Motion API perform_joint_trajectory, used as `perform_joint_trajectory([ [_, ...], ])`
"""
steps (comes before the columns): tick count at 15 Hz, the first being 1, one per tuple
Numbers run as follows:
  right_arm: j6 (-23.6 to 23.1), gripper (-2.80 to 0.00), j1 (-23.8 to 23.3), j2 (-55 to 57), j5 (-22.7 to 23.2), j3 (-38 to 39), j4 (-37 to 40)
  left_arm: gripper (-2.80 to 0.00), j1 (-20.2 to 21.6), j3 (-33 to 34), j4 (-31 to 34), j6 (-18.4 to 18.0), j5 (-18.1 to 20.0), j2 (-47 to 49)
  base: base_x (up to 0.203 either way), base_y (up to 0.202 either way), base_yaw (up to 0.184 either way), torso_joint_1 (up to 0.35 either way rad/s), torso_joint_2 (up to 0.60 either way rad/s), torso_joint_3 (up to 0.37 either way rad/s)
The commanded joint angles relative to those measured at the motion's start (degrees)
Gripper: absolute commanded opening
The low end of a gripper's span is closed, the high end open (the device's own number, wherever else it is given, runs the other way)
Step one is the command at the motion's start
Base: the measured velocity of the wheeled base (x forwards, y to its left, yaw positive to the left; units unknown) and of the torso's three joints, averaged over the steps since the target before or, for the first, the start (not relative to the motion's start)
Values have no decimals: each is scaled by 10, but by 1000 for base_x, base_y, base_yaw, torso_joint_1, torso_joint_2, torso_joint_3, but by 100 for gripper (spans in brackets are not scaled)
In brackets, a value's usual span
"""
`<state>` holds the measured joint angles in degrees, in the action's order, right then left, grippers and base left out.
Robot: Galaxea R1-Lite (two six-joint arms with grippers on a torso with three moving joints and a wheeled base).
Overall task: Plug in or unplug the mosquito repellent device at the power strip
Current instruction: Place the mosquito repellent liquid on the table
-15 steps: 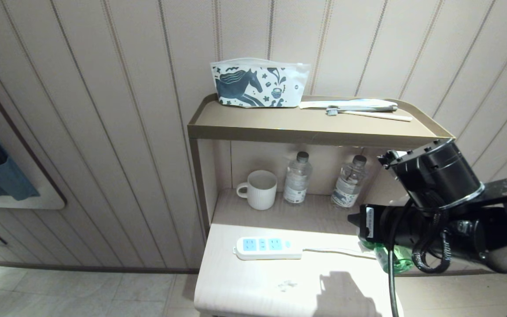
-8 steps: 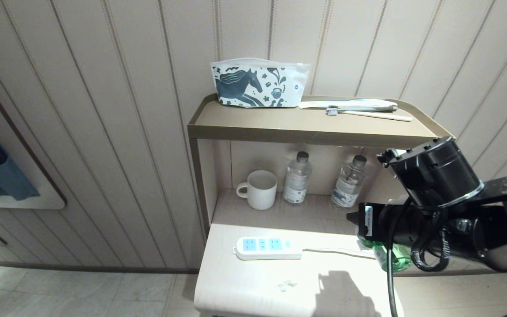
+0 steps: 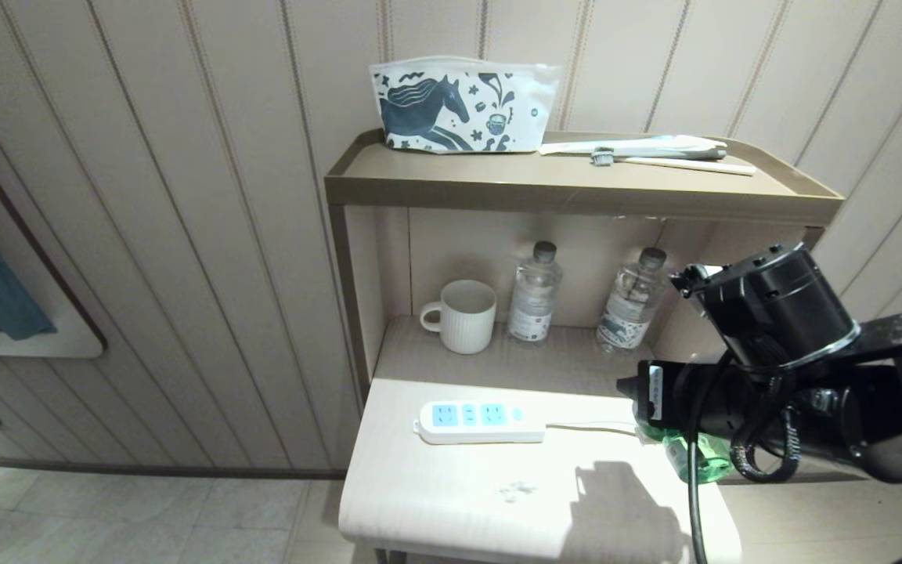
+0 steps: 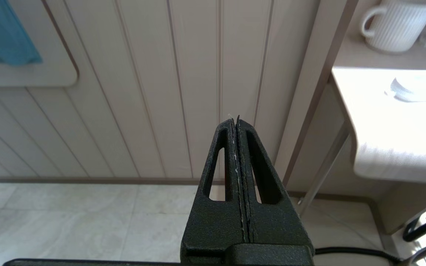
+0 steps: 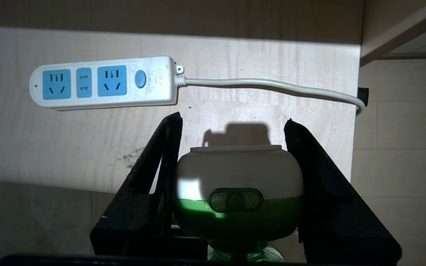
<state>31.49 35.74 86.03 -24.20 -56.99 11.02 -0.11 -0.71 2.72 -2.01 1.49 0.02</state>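
Observation:
My right gripper [image 5: 231, 125] is shut on the mosquito repellent device [image 5: 239, 184], one finger on each side of its white and green head. It hangs above the right part of the pale table [image 3: 435, 493]. In the head view only the green bottle [image 3: 698, 458] shows under the gripper [image 3: 643, 401]. The power strip [image 3: 478, 421] lies flat on the table to the left of the device, apart from it, with its three blue socket panels [image 5: 83, 82] bare. Its cord [image 5: 272, 84] runs off the table's right edge. My left gripper [image 4: 235, 120] is shut and parked low beside the table, holding nothing.
Behind the table, a shelf [image 3: 576, 200] holds a white mug [image 3: 463, 316] and two clear water bottles [image 3: 533, 291] [image 3: 631, 301] in its lower bay. A horse-print pouch [image 3: 463, 106] and a toothbrush [image 3: 670, 160] lie on top. Panelled wall [image 3: 185, 235] stands to the left.
The whole head view has shifted: the camera moved, so the shelf sits higher and the table looks nearer. The right gripper keeps its grip on the device.

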Motion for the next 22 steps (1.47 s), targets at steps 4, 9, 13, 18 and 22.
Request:
perform_joint_trajectory([
  [4, -6, -280, 0, -6, -1, -2, 1, -280, 0, 0, 0, -1, 0, 0, 0, 0, 0, -244, 549, 302],
  [9, -6, -280, 0, -6, -1, -5, 1, -280, 0, 0, 0, 0, 0, 0, 0, 0, 0, -228, 523, 295],
  [13, -8, -280, 0, -13, -1, -10, 1, -280, 0, 0, 0, 0, 0, 0, 0, 0, 0, -205, 494, 287],
  [18, -67, -280, 0, -59, -4, 2, -86, -280, 0, 0, 0, 0, 0, 0, 0, 0, 0, -69, 176, 104],
  [22, -138, -280, 1, -85, -57, 13, -141, -280, 0, 0, 0, 0, 0, 0, 0, 0, 0, -1, 7, 4],
])
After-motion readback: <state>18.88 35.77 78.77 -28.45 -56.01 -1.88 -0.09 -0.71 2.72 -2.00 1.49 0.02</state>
